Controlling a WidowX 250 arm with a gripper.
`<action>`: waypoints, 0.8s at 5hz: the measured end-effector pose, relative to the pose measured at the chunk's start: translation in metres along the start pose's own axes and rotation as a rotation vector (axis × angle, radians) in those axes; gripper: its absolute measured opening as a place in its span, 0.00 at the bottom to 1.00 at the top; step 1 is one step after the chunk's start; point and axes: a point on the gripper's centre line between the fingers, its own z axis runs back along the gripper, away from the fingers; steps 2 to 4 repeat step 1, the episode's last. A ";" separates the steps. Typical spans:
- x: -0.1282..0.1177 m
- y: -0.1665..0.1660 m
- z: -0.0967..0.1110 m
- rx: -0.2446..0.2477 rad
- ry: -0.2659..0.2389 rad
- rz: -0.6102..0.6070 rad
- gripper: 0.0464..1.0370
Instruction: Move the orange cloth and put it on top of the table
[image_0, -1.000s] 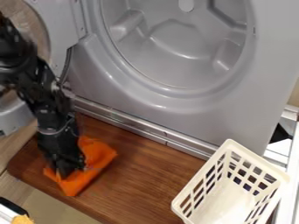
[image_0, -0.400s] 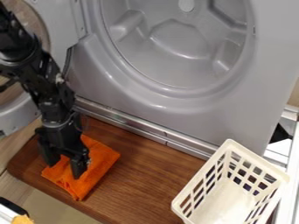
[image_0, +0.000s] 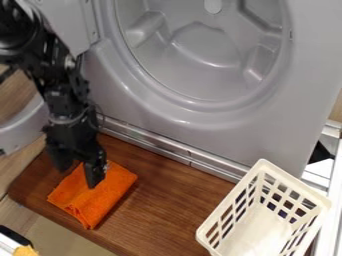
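Plainly empty, the black hand (image_0: 79, 176), fingers well apart, over the orange cloth (image_0: 100, 201).

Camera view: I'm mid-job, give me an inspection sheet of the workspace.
Surface: brown wooden tabletop, grain visible.
Job's things: orange cloth, folded, lying on the tabletop at left.
Clutter: cream slotted basket at right; yellow item at lower-left edge.
Gripper: gripper open over the cloth; contact unclear.
Cables: thin dark line beside the gripper's wrist, possibly a cable.
Surroundings: grey machine front with large round opening, behind the tabletop.
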 end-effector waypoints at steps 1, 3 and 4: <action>0.004 -0.011 0.031 -0.014 -0.025 -0.065 0.97; 0.004 -0.011 0.031 -0.014 -0.025 -0.065 0.97; 0.004 -0.011 0.031 -0.014 -0.025 -0.065 0.97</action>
